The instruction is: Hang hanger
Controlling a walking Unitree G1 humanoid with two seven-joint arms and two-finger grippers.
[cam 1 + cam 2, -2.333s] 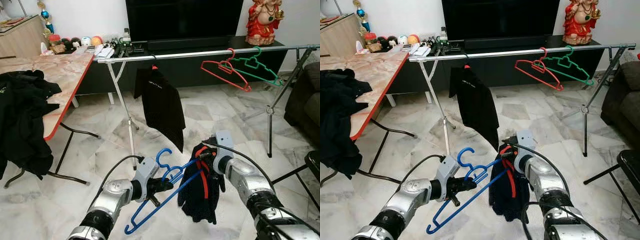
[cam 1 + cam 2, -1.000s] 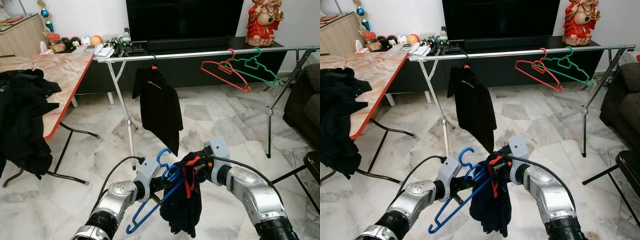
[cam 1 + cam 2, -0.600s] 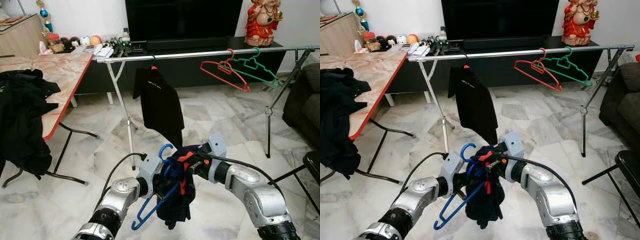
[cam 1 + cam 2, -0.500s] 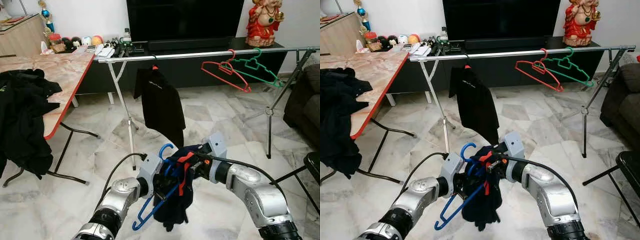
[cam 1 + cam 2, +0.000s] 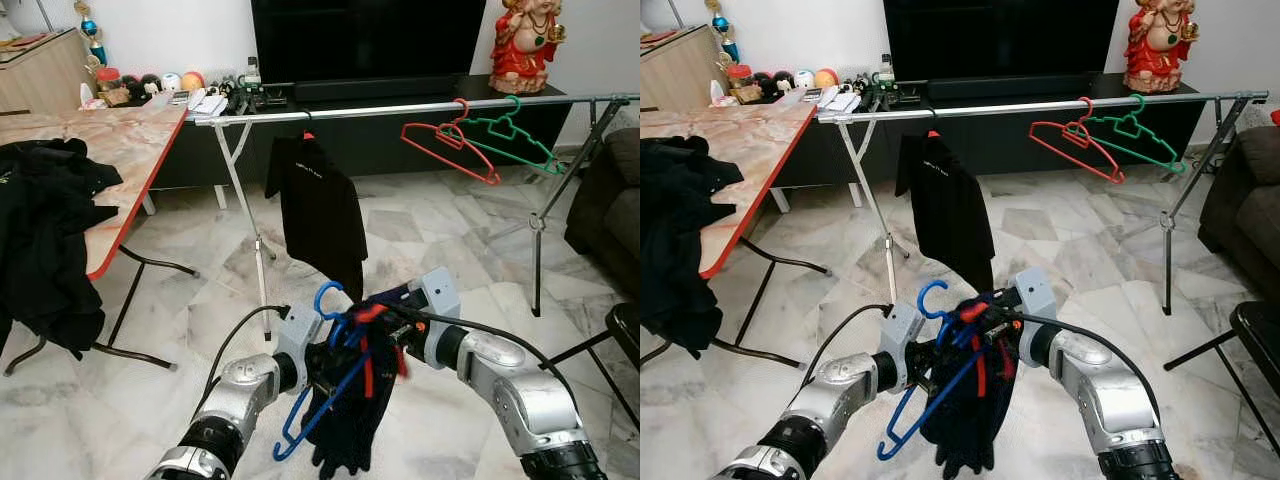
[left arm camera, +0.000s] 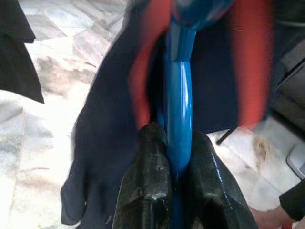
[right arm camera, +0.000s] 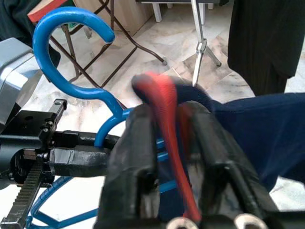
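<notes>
So the big thing here is the clothes rail (image 5: 400,108) running across the room in front of the TV stand, well away from the robot. It already has a black shirt (image 5: 322,208) hanging off it plus a red hanger (image 5: 450,150) and a green hanger (image 5: 510,135) further along, so my guess is that's where the blue one ends up.

Down low, both arms meet in front of the robot's chest. The dark garment (image 5: 350,420) with red trim drapes down between them, and it looks like it's being worked onto the blue hanger (image 5: 930,385), which would explain why the two are held so close.

The left gripper (image 6: 177,164) is clamped tight on the blue hanger's bar, fingers squeezed right against it, hook (image 7: 71,26) pointing up. The right gripper (image 7: 174,138) is open around the red-edged part of the garment, just beside the hanger's neck.

Hanger's nowhere near the rail yet, so the hanging itself isn't done.
</notes>
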